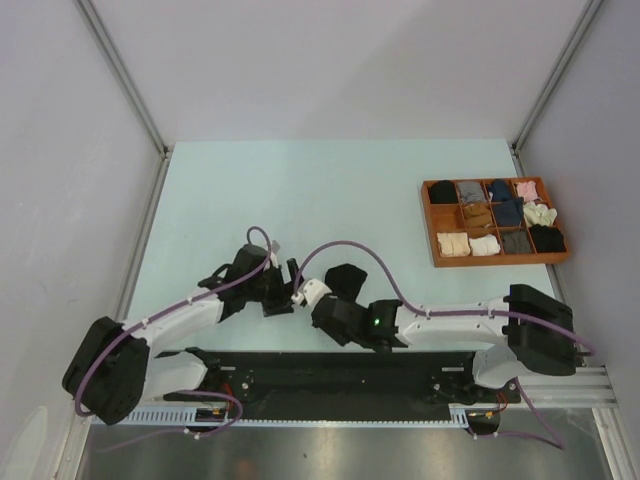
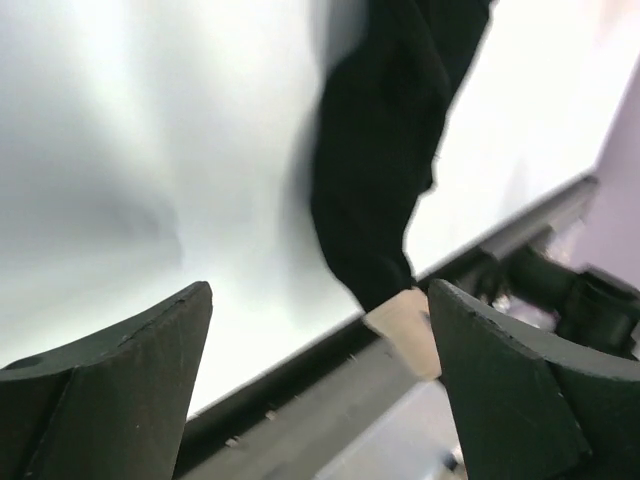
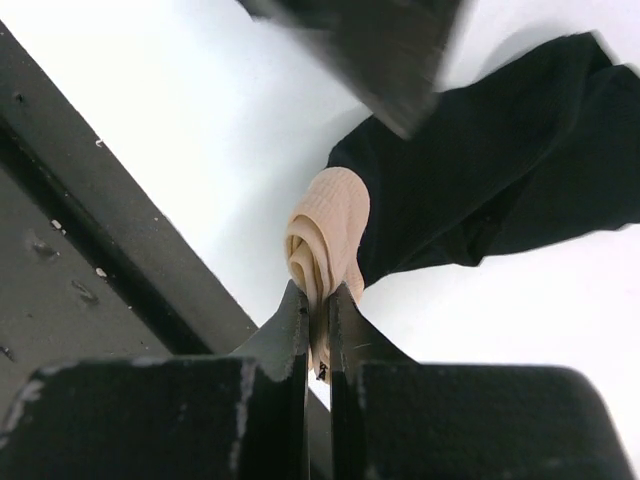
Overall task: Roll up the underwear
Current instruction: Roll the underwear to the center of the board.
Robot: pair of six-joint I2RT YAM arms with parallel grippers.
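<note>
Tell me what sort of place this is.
Likely a robot test cell: plain grey panel walls around a pale green tabletop, black mounting rail, and a wooden compartment tray of folded garments.

Pale green table (image 1: 300,190) bearing wooden tray (image 1: 429,222) and black underwear (image 1: 348,279)

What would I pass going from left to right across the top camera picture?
Left tool, open → black underwear → wooden tray of rolled clothes. The right tool, pinching the underwear, overlaps it, so I skip it.
</note>
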